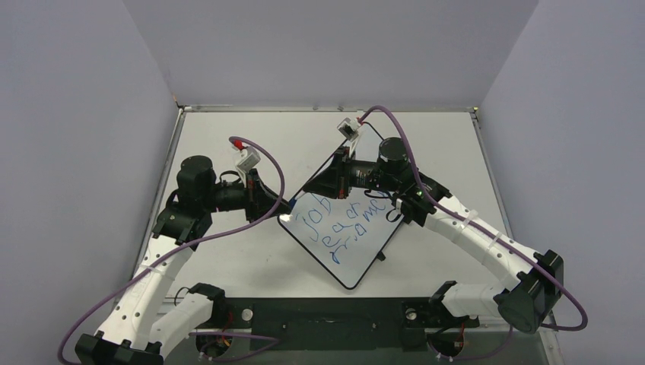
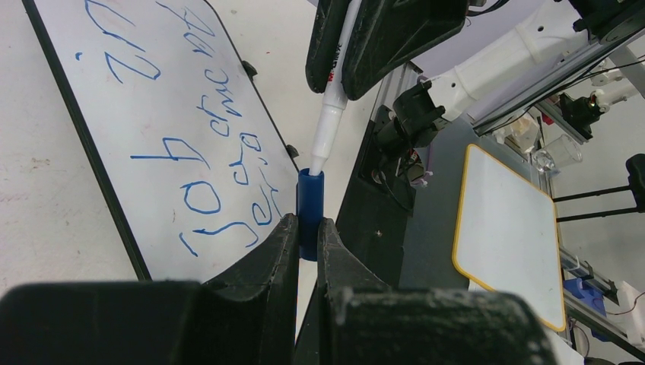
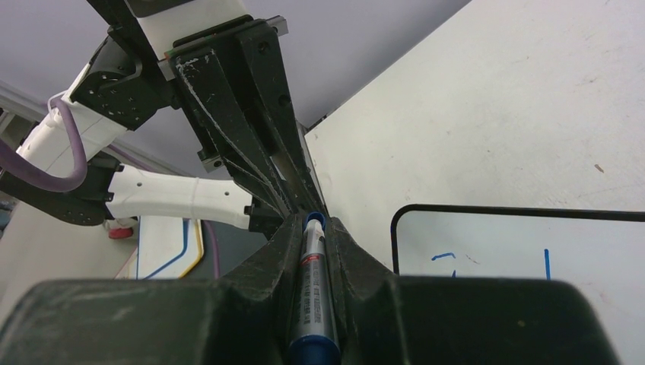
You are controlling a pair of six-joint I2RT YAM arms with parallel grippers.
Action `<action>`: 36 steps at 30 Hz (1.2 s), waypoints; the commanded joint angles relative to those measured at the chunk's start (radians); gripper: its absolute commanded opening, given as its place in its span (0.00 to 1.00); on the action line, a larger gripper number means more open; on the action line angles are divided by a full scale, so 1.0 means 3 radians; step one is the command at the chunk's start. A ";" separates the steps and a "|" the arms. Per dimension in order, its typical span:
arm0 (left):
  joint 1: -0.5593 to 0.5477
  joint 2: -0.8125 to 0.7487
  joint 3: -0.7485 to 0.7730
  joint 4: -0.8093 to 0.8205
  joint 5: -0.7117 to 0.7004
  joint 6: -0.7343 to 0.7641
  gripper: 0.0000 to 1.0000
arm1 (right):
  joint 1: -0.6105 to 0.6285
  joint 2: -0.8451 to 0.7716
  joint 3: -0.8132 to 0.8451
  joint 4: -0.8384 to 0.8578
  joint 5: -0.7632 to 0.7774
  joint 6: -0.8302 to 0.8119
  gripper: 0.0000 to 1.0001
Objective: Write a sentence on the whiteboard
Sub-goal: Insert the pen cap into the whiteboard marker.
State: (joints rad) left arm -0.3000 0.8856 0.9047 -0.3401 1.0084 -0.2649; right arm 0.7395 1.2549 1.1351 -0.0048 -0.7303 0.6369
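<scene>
The whiteboard (image 1: 363,262) lies turned like a diamond at the table's middle, with the blue sentence (image 1: 338,224) in three wobbly lines. In the left wrist view the whiteboard (image 2: 91,91) and the sentence (image 2: 217,152) are at upper left. My left gripper (image 2: 306,224) is shut on a blue cap (image 2: 310,199). My right gripper (image 3: 313,226) is shut on a white-and-grey marker (image 3: 314,293). The marker (image 2: 328,129) points sideways, its narrow tip inside the cap's mouth. Both grippers, left (image 1: 287,205) and right (image 1: 304,192), meet over the board's upper-left edge.
The white table (image 1: 228,251) has purple walls on three sides. Purple cables (image 1: 266,205) loop over both arms. Beyond the table, the left wrist view shows a second, yellow-edged board (image 2: 502,228) and lab equipment.
</scene>
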 commanded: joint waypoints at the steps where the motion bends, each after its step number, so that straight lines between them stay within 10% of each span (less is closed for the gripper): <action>1: -0.0013 -0.0024 0.0007 0.0136 0.0037 0.0071 0.00 | 0.0016 0.0073 0.0148 0.0026 -0.0192 -0.0032 0.00; 36: -0.0079 -0.0043 0.0042 0.0005 -0.0130 0.0181 0.00 | 0.0593 0.1037 0.0860 -0.1116 -0.0402 -0.0546 0.00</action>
State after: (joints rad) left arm -0.3161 0.8875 0.8742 -0.5209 0.9794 -0.2237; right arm 0.8215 1.5043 1.3590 -0.2409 -0.8227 0.4988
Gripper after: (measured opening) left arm 0.059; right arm 0.101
